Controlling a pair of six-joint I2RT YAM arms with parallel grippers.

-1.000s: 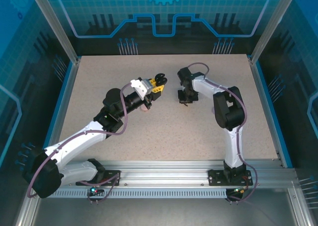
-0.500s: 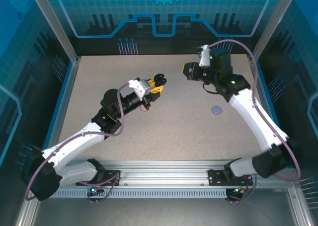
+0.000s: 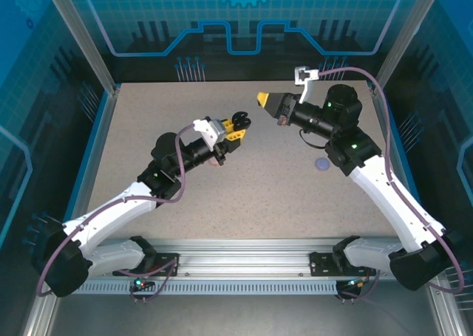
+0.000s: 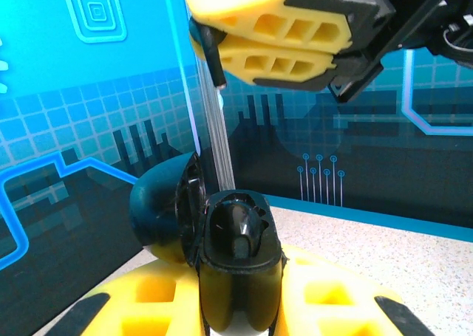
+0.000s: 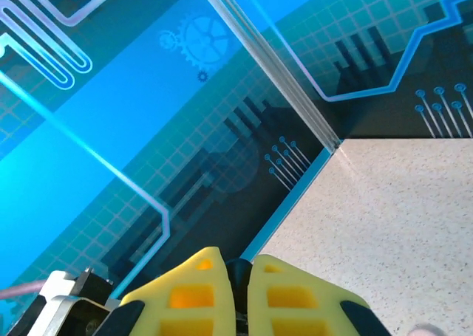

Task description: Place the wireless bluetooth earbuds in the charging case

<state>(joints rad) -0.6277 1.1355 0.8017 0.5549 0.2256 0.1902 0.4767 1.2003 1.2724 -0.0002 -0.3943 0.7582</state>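
My left gripper [image 3: 238,122] is shut on a black charging case [image 4: 236,255], held up above the table with its lid [image 4: 164,210] swung open to the left and a dark socket showing inside. My right gripper [image 3: 263,100] hovers just right of and above the case, with its yellow fingers [image 4: 266,33] shut on a black earbud [image 4: 212,55] whose stem pokes out at the tips. In the right wrist view the same dark earbud [image 5: 238,273] sits pinched between the two yellow pads. A small gap separates earbud and case.
A lilac round disc [image 3: 322,163] lies on the speckled table [image 3: 281,196] right of centre. A pale pink round thing [image 3: 216,159] peeks out beneath my left arm. Blue rails and glass walls border the table.
My right arm has lifted from the table's middle and swung its gripper left towards the held case, uncovering the lilac disc. The left arm has barely moved.
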